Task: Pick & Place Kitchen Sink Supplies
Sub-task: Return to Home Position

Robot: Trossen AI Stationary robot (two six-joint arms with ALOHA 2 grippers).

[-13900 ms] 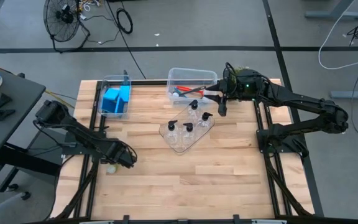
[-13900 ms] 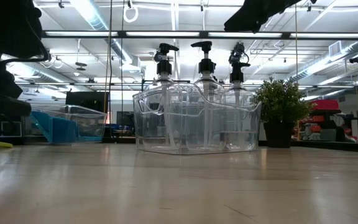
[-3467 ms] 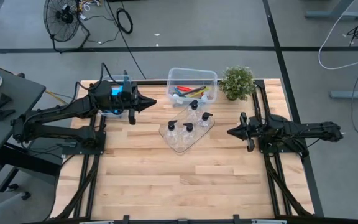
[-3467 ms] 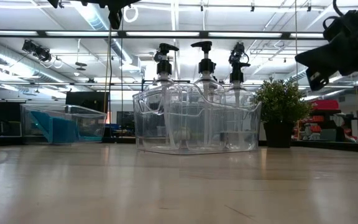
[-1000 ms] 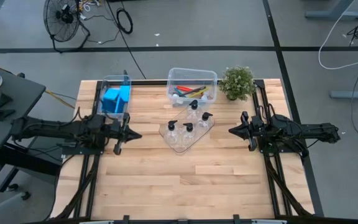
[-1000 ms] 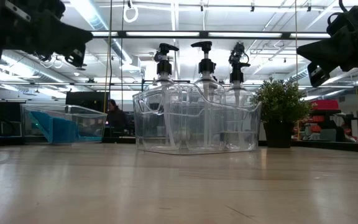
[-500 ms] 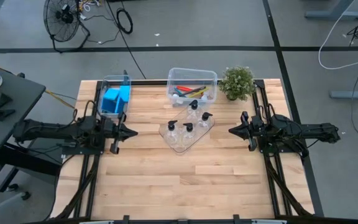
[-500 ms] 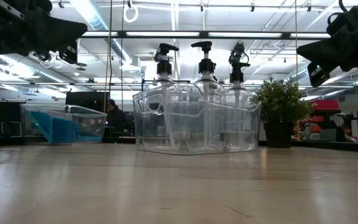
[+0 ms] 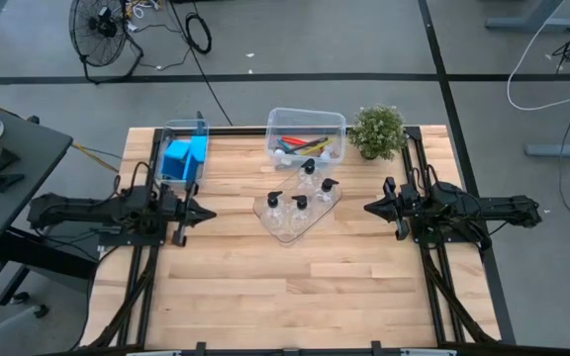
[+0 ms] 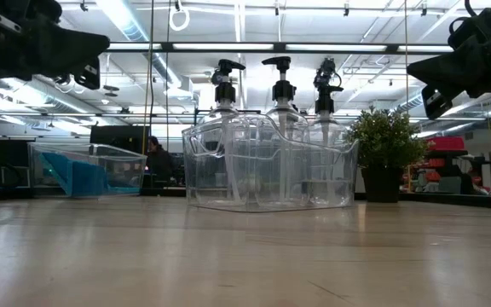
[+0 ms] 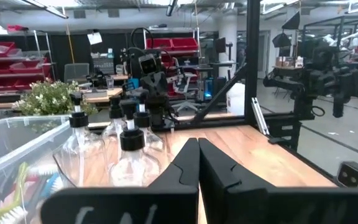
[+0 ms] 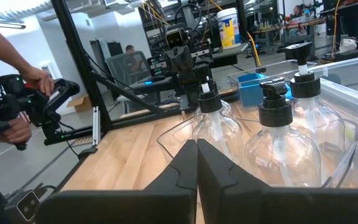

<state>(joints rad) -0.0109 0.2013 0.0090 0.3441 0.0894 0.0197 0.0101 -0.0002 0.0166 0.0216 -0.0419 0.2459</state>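
Several small clear bottles (image 9: 301, 203) with black pump tops stand upright in a clear tray (image 9: 265, 214) at the table's middle. Behind it, a clear bin (image 9: 307, 121) holds red, blue and yellow-green brushes (image 9: 300, 146). A blue sponge (image 9: 182, 158) lies in a clear bin (image 9: 184, 127) at the far left. My left gripper (image 9: 208, 211) hovers shut to the left of the tray, pointing at it (image 11: 197, 144). My right gripper (image 9: 369, 209) hovers shut to the right of the tray, also pointing at it (image 12: 196, 147). Both hold nothing.
A small green potted plant (image 9: 377, 130) stands at the far right corner, beside the brush bin. In the right wrist view a person's hands (image 12: 37, 79) hold a device beyond the table's left side. Bare wood (image 9: 295, 287) fills the table's near half.
My left gripper has moved toward the table's far side and slightly right, rising and closing. The right arm has moved down and away from the brush bin, closing its gripper, and the brushes have moved, while the other objects have kept still.
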